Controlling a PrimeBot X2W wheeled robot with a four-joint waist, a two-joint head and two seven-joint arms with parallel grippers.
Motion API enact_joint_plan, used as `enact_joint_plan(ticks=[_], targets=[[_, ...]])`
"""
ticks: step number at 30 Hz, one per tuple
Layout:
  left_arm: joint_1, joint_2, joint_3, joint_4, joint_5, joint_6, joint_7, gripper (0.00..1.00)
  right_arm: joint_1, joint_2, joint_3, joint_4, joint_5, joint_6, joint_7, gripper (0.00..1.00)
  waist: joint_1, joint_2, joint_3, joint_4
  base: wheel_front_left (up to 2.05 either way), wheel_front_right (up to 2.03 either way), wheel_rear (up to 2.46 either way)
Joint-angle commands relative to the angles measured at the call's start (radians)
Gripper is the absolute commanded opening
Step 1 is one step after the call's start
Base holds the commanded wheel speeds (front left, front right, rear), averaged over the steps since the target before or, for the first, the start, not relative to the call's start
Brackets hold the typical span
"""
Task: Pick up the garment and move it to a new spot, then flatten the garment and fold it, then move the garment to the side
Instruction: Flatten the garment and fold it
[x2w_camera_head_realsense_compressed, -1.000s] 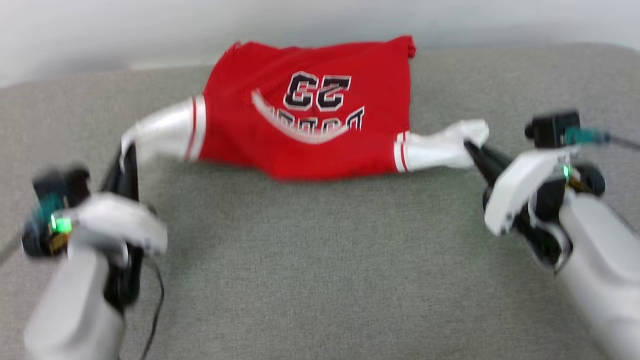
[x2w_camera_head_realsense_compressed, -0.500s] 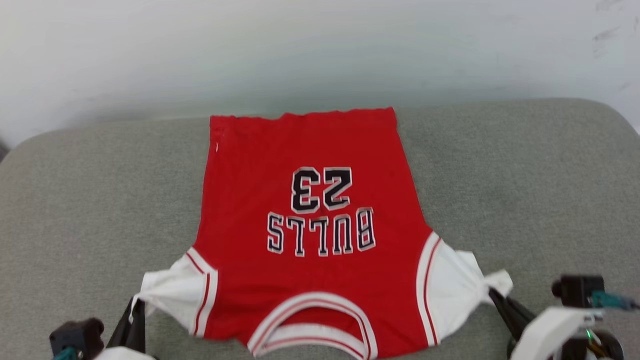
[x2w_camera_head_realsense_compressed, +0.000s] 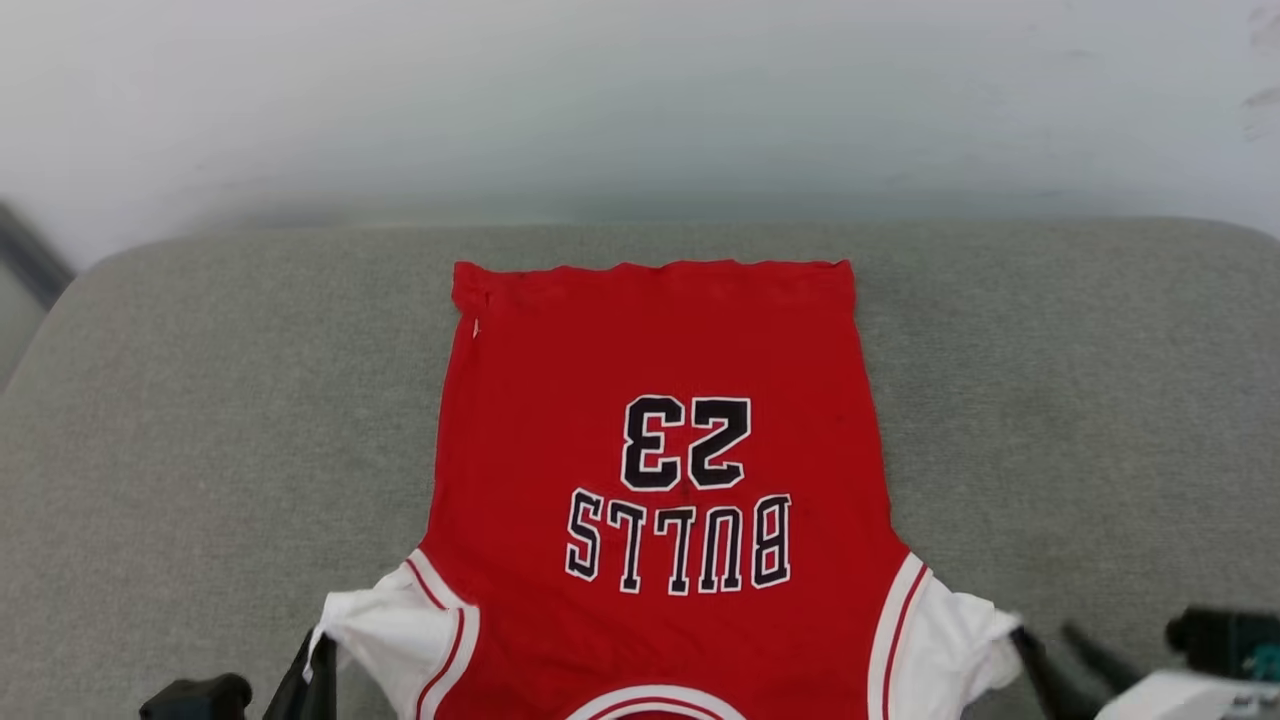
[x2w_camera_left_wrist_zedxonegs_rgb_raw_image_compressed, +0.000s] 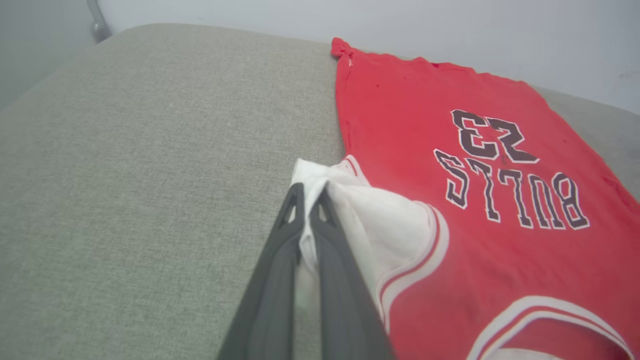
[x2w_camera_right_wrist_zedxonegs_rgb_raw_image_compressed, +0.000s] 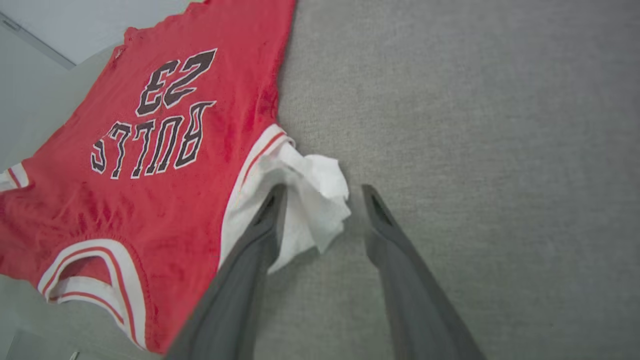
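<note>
Nearest to you, the right gripper (x2w_camera_right_wrist_zedxonegs_rgb_raw_image_compressed: 324, 192) has just let go: its two dark fingers (x2w_camera_right_wrist_zedxonegs_rgb_raw_image_compressed: 240, 280) now stand apart, and the crumpled white right sleeve (x2w_camera_right_wrist_zedxonegs_rgb_raw_image_compressed: 315, 215) lies loose between them. The left gripper (x2w_camera_left_wrist_zedxonegs_rgb_raw_image_compressed: 310, 190) still pinches the tip of the white left sleeve (x2w_camera_left_wrist_zedxonegs_rgb_raw_image_compressed: 385, 225). Beyond, the red thin-fabric jersey shirt with black numerals (x2w_camera_head_realsense_compressed: 660, 350) lies spread, print up, on the grey fabric cushion (x2w_camera_head_realsense_compressed: 200, 420), hem toward the pale wall (x2w_camera_head_realsense_compressed: 640, 100). You may count the move as finished; smoothing the sleeves should come next.

Red garment (x2w_camera_head_realsense_compressed: 660, 340), white sleeves (x2w_camera_head_realsense_compressed: 385, 630), black white-edged numerals (x2w_camera_head_realsense_compressed: 685, 443), grey cushion (x2w_camera_head_realsense_compressed: 200, 420)
</note>
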Motion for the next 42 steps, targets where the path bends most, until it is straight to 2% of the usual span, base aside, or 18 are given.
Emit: enact_joint_plan(ticks=[1, 4, 7, 12, 21, 26, 34, 42], targets=[[-0.029, -0.004, -0.005, -0.02, 0.015, 0.006, 0.001, 0.0, -0.056, 0.0, -0.025, -0.02, -0.007, 0.0, 0.004, 1.0, 0.0002, 0.0, 0.02, 0.018, 0.0, 0.0, 0.0], [-0.058, -0.011, -0.024, -0.051, 0.034, 0.01, 0.003, 0.0, -0.172, -0.001, -0.074, -0.016, -0.008, 0.0, 0.002, 1.0, 0.0002, 0.0, 0.053, 0.043, 0.0, 0.0, 0.0], [-0.099, -0.023, -0.041, -0.074, 0.054, 0.009, -0.004, 0.0, -0.321, -0.02, -0.117, 0.043, -0.006, 0.0, 0.012, 1.0, 0.0002, 0.0, 0.089, 0.081, 0.0, 0.0, 0.0], [-0.172, -0.052, -0.078, -0.093, 0.078, -0.01, -0.02, 0.0, -0.59, -0.076, -0.153, 0.237, -0.004, 0.0, 0.06, 1.0, 0.0002, 0.0, 0.155, 0.156, 0.0, 0.0, 0.0], [-0.318, -0.143, -0.163, -0.041, 0.096, -0.082, -0.076, 0.0, -0.971, -0.216, -0.148, 0.587, -0.068, 0.0, 0.2, 1.0, 0.0002, 0.0, 0.259, 0.321, 0.0, 0.0, 0.0], [-0.376, -0.172, -0.187, 0.0, 0.099, -0.12, -0.099, 0.0, -1.13, -0.247, -0.145, 0.735, -0.109, 0.0, 0.305, 1.0, 0.0002, 0.0, 0.313, 0.373, 0.0, 0.0, 0.0], [-0.444, -0.215, -0.203, 0.061, 0.092, -0.17, -0.131, 0.0, -1.268, -0.265, -0.131, 0.888, -0.183, 0.0, 0.415, 1.0, 0.0002, 0.0, 0.394, 0.415, 0.0, 0.0, 0.0], [-0.473, -0.239, -0.198, 0.118, 0.095, -0.205, -0.149, 0.0, -1.247, -0.236, -0.164, 1.034, -0.214, 0.0, 0.525, 1.0, 0.0002, 0.0, 0.412, 0.418, 0.0, 0.0, 0.0]])
